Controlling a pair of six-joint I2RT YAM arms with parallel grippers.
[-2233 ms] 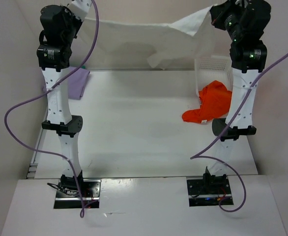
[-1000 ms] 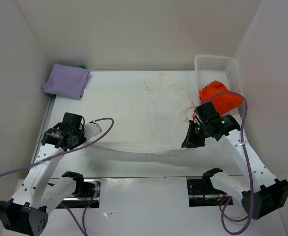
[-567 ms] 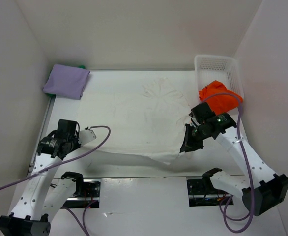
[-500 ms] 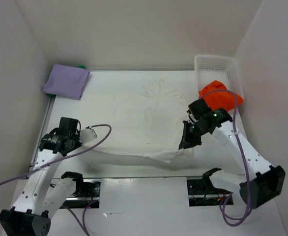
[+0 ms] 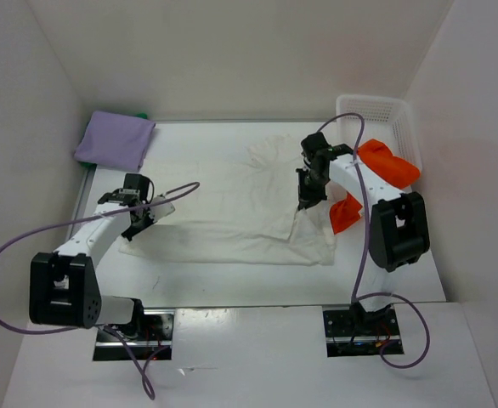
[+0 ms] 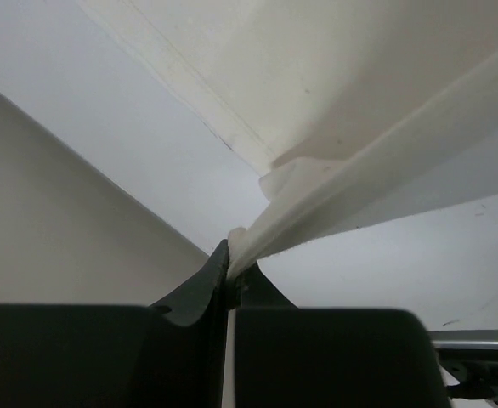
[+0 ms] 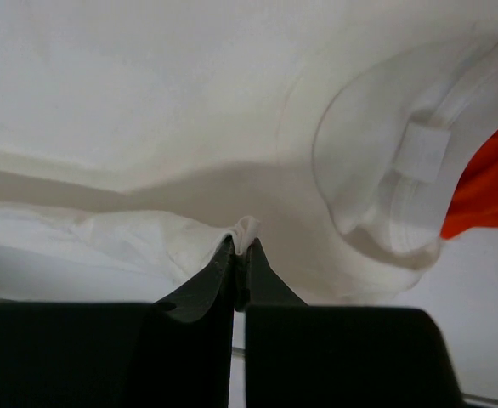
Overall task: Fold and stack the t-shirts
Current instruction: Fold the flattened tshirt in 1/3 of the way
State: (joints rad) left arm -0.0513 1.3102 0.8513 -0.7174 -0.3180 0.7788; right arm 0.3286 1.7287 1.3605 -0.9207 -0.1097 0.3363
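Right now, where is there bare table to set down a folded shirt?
The near strip of table between the spread white cloth t-shirt and the table's near edge is bare. A smaller patch lies between it and the folded lavender-purple t-shirt. The right side is crowded: crumpled orange-red t-shirt, white plastic mesh basket, right arm.

The white t-shirt (image 5: pixel 232 208), orange-red t-shirt (image 5: pixel 387 163) and lavender t-shirt (image 5: pixel 116 141) are plain.

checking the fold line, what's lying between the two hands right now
The white t-shirt spans the whole stretch, its cloth pinched by the left hand and the right hand; nothing else lies between them. The top external view shows it.
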